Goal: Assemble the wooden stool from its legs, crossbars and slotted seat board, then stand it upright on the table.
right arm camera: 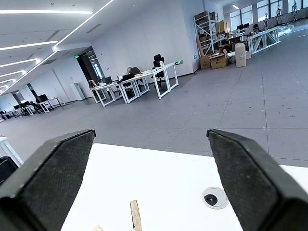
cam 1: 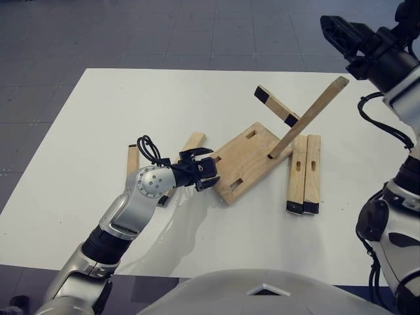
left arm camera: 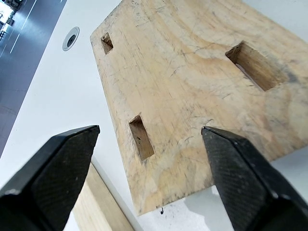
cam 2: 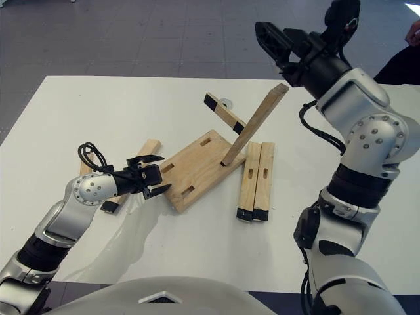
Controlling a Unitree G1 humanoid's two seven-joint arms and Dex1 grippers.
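The slotted seat board [cam 1: 252,161] lies flat mid-table. One leg [cam 1: 312,115] stands in a slot of the board and leans up to the right. A black-tipped crossbar [cam 1: 275,105] rests behind it. Two black-tipped legs [cam 1: 305,174] lie side by side right of the board. Two more wooden pieces [cam 1: 193,141] [cam 1: 132,159] lie to its left. My left gripper [cam 1: 203,169] is open at the board's near left corner, its fingers [left arm camera: 53,168] straddling the board's edge [left arm camera: 192,86] without touching. High above the far right of the table, my right gripper [cam 2: 269,36] is open and holds nothing.
The white table [cam 1: 98,164] has bare room on its left and along its near edge. A round cable hole [cam 2: 226,103] sits near the far edge, seen also as the hole [right arm camera: 214,197] in the right wrist view. Grey floor surrounds the table.
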